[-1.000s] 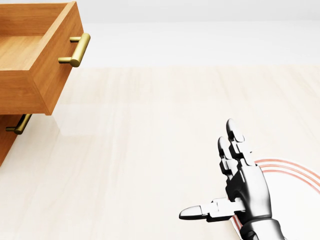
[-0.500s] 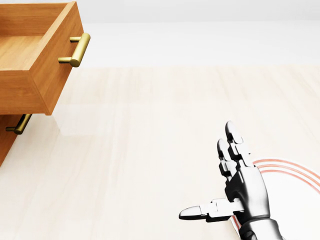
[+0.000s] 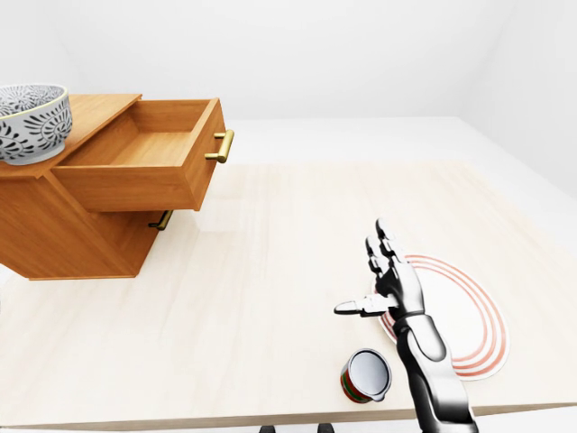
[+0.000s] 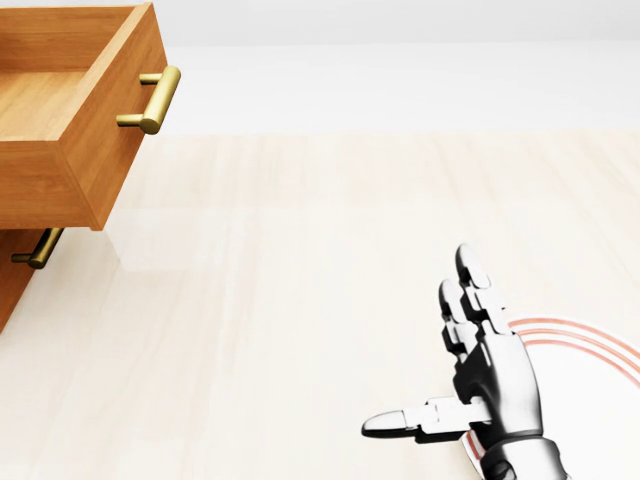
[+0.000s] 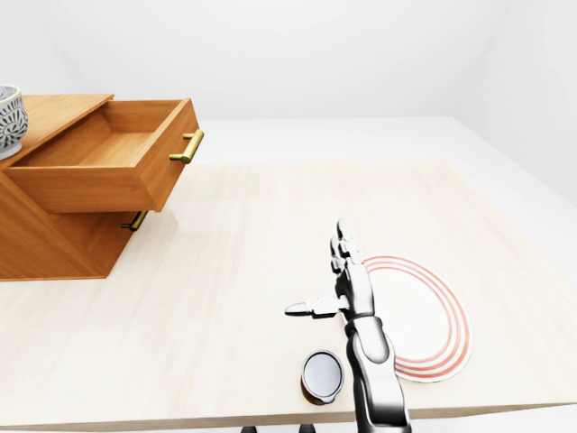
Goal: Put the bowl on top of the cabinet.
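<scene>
White walls all round, pale wood surface carrying everything. Bowl, patterned black/white, sits upright on top of the cabinet at the left-eye view's far left, near the top's left edge; partly cropped in the right-eye view, not in the head view at all. So, judging from how things lie, the placing step looks done & the task about complete.

Right hand hovers over the surface w/ fingers close together, thumb out to the side, holding nothing. It's above the left rim of the plate, well apart from the cabinet. Left hand isn't in any view.

Next move, if any: prob. just bring the arm home, keeping clear of the can that stands near the bottom edge just beside the forearm. Can't tell if the bowl is fully seated, but nothing suggests a tilt.

Containers:
- top drawer pulled well out, brass handle, nothing inside that shows
- lower drawer shut, only its handle visible
- bowl: inside partly visible from this angle
- can: upright, top toward camera, looks empty
- plate: white w/ red rings, bare
</scene>
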`<state>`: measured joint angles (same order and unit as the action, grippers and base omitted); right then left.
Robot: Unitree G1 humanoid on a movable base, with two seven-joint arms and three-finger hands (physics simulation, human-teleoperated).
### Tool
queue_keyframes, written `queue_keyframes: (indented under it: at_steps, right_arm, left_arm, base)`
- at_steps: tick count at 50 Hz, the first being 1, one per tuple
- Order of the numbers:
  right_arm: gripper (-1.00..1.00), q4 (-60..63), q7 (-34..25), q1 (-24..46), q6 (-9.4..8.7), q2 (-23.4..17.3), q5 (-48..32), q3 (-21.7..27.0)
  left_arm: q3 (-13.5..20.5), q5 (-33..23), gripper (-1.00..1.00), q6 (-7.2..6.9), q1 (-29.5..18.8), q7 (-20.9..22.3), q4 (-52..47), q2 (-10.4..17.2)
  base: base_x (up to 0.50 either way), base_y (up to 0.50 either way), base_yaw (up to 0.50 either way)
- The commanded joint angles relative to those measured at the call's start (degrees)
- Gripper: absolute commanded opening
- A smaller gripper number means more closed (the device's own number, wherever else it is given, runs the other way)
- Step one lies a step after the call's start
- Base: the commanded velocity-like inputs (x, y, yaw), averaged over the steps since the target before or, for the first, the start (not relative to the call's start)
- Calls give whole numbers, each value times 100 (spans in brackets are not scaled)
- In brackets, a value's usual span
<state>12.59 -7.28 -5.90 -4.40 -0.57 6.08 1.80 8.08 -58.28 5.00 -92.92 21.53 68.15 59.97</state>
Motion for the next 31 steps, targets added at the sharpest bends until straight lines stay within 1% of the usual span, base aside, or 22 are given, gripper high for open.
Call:
queue_keyframes:
  at_steps: [1, 2, 3, 6, 7, 10, 11, 12, 13, 14, 15, 16, 17, 18, 19, 21, 24, 26, 29, 31]
  right_arm:
    - [100, 68, 23, -20, -41, 3, 14, 12]
    - [100, 95, 26, -31, -51, 4, 11, 5]
    - [100, 119, 26, -41, -60, 10, 10, -10]
    - [100, 179, 31, -55, -60, 7, 10, -17]
    - [100, 216, 30, -66, -60, 4, 22, -9]
    - [100, 288, 34, -82, -60, 0, 23, -5]
    - [100, 326, 32, -103, -60, 2, 19, -14]
    - [100, 333, 30, -108, -60, 3, 22, -12]
    - [100, 334, 29, -109, -60, 5, 21, -11]
    - [100, 347, 31, -117, -60, 7, 17, -16]
    - [100, 342, 30, -124, -60, 10, 10, -23]
    - [100, 313, 29, -122, -60, 13, 12, -19]
    - [100, 276, 25, -122, -60, 15, 11, -18]
    - [100, 245, 20, -117, -60, 15, 13, -17]
    - [100, 237, 18, -107, -60, 10, 12, -14]
    - [100, 235, 17, -97, -60, 5, 12, -7]
    - [100, 232, 12, -94, -60, 1, 12, 0]
    - [100, 273, 15, -90, -60, -4, 12, 8]
    - [100, 312, 10, -80, -60, -7, 18, 15]
    - [100, 366, 5, -95, -60, -13, 13, 24]
  left_arm:
    - [172, 942, 100, 0, 117, 1376, -859, 141]
    - [219, 1068, 100, 0, 176, 1393, -1009, 150]
    - [385, 1401, 100, 0, 328, 1632, -1303, 120]
    - [565, 2042, 100, 0, 847, 1722, -2138, 112]
    - [844, 2559, 100, 0, 1282, 1847, -2917, 39]
    - [1031, 3359, 100, 0, 2310, 1847, -4281, 3]
    - [1225, 3661, 100, -178, 2922, 1729, -4992, -176]
    - [1234, 3835, 100, -357, 3213, 1627, -5309, -187]
    - [1253, 3982, 100, -480, 3477, 1488, -5583, -249]
    - [1266, 4044, 100, -610, 3762, 1307, -5867, -363]
    - [1314, 4125, 100, -661, 4089, 1146, -6201, -527]
    - [1332, 4142, 100, -794, 4219, 968, -6389, -621]
    - [1354, 4180, 100, -862, 4380, 903, -6586, -683]
    - [1397, 4262, 100, -964, 4535, 892, -6806, -758]
    - [1476, 4416, 100, -1000, 4737, 884, -7179, -938]
    - [1468, 4401, 100, -1000, 4953, 786, -7442, -1048]
    - [1433, 4385, 100, -1000, 5235, 686, -7838, -1408]
    - [1385, 4335, 100, -1000, 5439, 579, -8169, -1746]
    - [1338, 4321, 100, -1000, 5550, 614, -8496, -2007]
    - [1243, 4198, 100, -1000, 5639, 575, -8761, -2241]
  base:
    - [0, 0, 0]
    - [0, 0, 0]
    - [0, 0, 0]
    - [0, 0, 0]
    - [0, 0, 0]
    - [0, 0, 0]
    - [0, 0, 0]
    - [0, 0, 0]
    - [0, 0, 0]
    - [0, 0, 0]
    - [0, 0, 0]
    - [0, 0, 0]
    - [0, 0, 0]
    - [0, 0, 0]
    - [0, 0, 0]
    - [0, 0, 0]
    - [0, 0, 0]
    - [0, 0, 0]
    - [0, 0, 0]
    - [0, 0, 0]
